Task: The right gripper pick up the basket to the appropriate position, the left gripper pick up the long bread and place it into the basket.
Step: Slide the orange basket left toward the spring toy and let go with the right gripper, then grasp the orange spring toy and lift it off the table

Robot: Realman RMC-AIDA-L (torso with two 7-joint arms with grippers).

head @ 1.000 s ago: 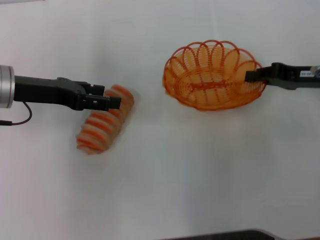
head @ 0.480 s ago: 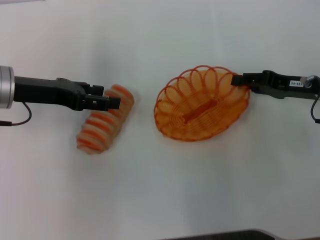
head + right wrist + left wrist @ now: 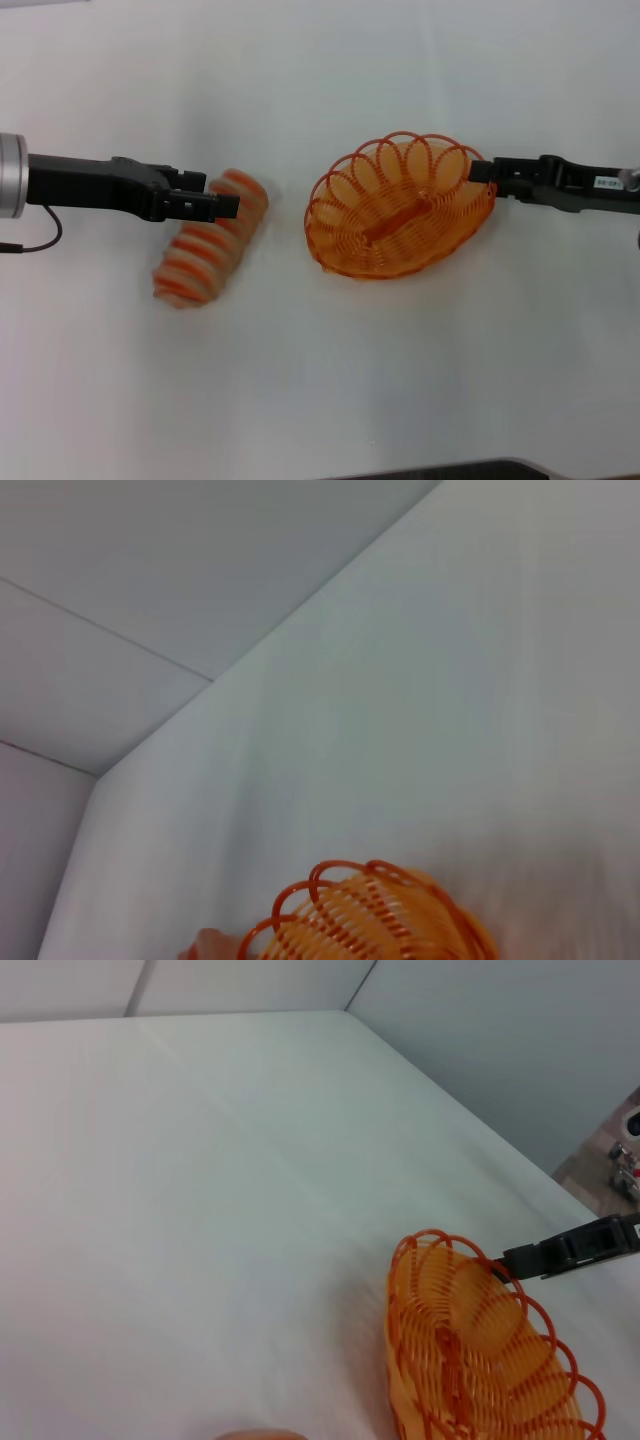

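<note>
The orange wire basket [image 3: 345, 190] rests on the white table right of centre, empty. My right gripper [image 3: 480, 171] is at its right rim and opening to let go of it. The long bread [image 3: 200, 255], tan with orange-red stripes, lies slanted on the left of the table. My left gripper [image 3: 226, 206] hovers over the bread's far end. The left wrist view shows the basket [image 3: 470, 1360] with the right gripper [image 3: 510, 1260] on its rim. The right wrist view shows the basket's rim [image 3: 370, 920].
The white table [image 3: 320, 380] stretches around both things, with a bare gap between bread and basket. A dark edge [image 3: 450, 470] runs along the near side. A grey wall [image 3: 500, 1050] stands beyond the table's far corner.
My right gripper carried the basket left and toward me, turned it slantwise and lowered it onto the table. The left gripper and the bread have not moved.
</note>
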